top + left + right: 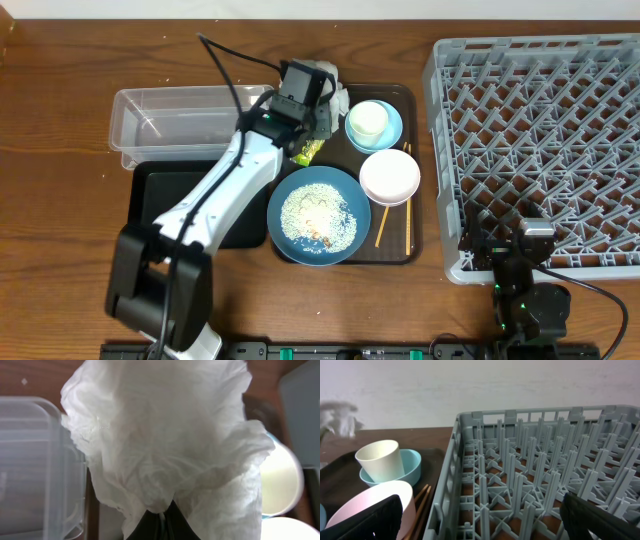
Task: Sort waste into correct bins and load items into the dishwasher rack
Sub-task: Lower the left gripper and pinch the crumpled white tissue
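Clear tub [180, 120] upper left, black tray [170, 205] just below it. Left gripper [160, 522] at tub's right end, jaws pinching crumpled napkin [165, 445]; paper fills left wrist view. Snack wrapper [308, 152] just below gripper. Blue plate [345, 190] lower centre on brown tray [395, 245], rice [315, 212] heaped on it. Cream cup [367, 120] stands in light-blue bowl [392, 135]; white bowl [390, 177] below; chopsticks [383, 225] poking out beneath. Grey rack [545, 120] fills right. Right gripper [481, 505] at rack's lower edge, jaws spread wide, holding nothing.
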`<state>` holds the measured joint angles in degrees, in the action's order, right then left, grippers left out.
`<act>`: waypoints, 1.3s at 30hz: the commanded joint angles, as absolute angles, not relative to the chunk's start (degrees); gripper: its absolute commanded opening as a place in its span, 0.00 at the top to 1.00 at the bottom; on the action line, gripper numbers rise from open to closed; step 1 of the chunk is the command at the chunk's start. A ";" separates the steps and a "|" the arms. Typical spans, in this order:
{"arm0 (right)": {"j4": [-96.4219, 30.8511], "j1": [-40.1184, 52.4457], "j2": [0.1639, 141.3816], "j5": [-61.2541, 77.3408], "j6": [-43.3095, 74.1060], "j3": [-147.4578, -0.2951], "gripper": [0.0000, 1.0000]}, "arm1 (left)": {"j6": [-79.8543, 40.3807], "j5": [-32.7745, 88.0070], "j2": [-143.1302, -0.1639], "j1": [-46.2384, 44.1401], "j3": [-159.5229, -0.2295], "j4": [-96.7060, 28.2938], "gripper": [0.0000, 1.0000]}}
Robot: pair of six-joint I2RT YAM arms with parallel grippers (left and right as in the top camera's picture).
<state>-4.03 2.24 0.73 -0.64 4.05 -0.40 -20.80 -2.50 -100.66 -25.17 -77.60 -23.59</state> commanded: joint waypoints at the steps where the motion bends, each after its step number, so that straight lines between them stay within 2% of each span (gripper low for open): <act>1: -4.29 2.70 0.78 -0.60 4.19 -0.30 0.01 | -20.64 -2.61 -98.28 -24.69 -78.81 -23.66 0.94; 12: -4.29 2.70 0.75 -0.60 4.19 -0.30 0.01 | -20.67 -2.57 -96.75 -24.36 -78.02 -25.32 0.90; 23: -4.29 2.70 0.78 -0.60 4.19 -0.30 0.01 | -20.69 -2.57 -106.76 -24.45 -76.69 -26.50 0.89; 27: -4.29 2.70 0.78 -0.60 4.19 -0.30 0.01 | -20.67 -2.59 -111.39 -24.45 -76.71 -24.64 0.85; 30: -4.29 2.70 0.78 -0.60 4.19 -0.30 0.01 | -20.67 -2.59 -112.31 -24.21 -76.71 -22.79 0.76; 32: -4.29 2.70 0.78 -0.60 4.19 -0.30 0.01 | -20.67 -2.59 -112.05 -24.18 -76.73 -21.28 0.74; 34: -4.29 2.70 0.78 -0.60 4.19 -0.30 0.01 | -20.67 -2.59 -111.94 -24.18 -76.71 -20.56 0.74; 35: -4.29 2.70 0.78 -0.60 4.19 -0.30 0.01 | -20.67 -2.59 -111.94 -24.18 -76.71 -20.38 0.78; 37: -4.29 2.70 0.78 -0.60 4.19 -0.30 0.01 | -20.67 -2.59 -111.94 -24.18 -76.73 -20.34 0.91; 39: -4.29 2.70 0.78 -0.60 4.19 -0.30 0.01 | -20.64 -2.59 -111.83 -24.16 -76.73 -20.01 0.93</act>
